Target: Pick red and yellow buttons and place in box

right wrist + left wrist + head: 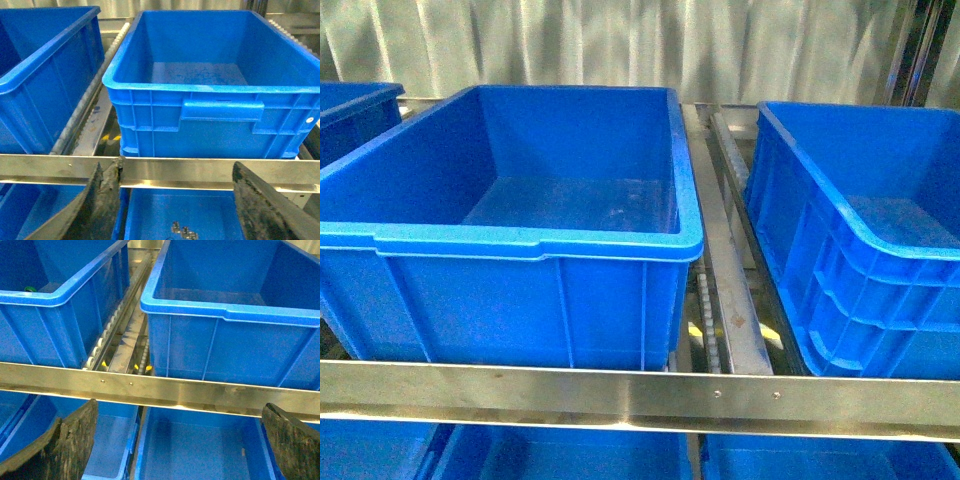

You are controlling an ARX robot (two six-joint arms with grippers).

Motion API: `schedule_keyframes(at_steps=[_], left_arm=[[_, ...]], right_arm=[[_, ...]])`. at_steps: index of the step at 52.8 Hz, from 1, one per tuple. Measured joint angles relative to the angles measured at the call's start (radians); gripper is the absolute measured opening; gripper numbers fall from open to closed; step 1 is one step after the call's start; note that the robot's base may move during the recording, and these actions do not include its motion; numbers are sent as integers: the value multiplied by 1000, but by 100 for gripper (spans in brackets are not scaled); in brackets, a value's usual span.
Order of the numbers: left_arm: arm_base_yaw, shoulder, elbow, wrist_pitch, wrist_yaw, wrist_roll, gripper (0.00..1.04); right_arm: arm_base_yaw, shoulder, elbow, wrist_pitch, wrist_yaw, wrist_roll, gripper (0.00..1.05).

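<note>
no red or yellow buttons show anywhere, only small dark parts [182, 231] in the lower bin [150, 220], so with left gripper [177, 440] and right gripper [172, 200] both wide open and empty, either could grab the wrong part.

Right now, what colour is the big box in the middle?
Blue, clearest in the front view: box.

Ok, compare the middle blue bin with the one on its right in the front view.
The middle bin faces the camera squarely and shows nearly whole; the right bin is seen at a slant and runs off the picture's edge. The middle bin's wall is nearly plain; the right bin's wall has stepped ribs. Both are blue, open-topped, with nothing seen inside.
</note>
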Motion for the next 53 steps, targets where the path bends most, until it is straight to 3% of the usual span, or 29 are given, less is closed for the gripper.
schedule_keyframes(at_steps=[10, 53], left_arm=[[0, 0, 0, 0, 0, 0, 97], [0, 0, 0, 0, 0, 0, 97]], right_arm=[[0, 0, 0, 0, 0, 1, 100], [0, 0, 0, 0, 0, 0, 99]])
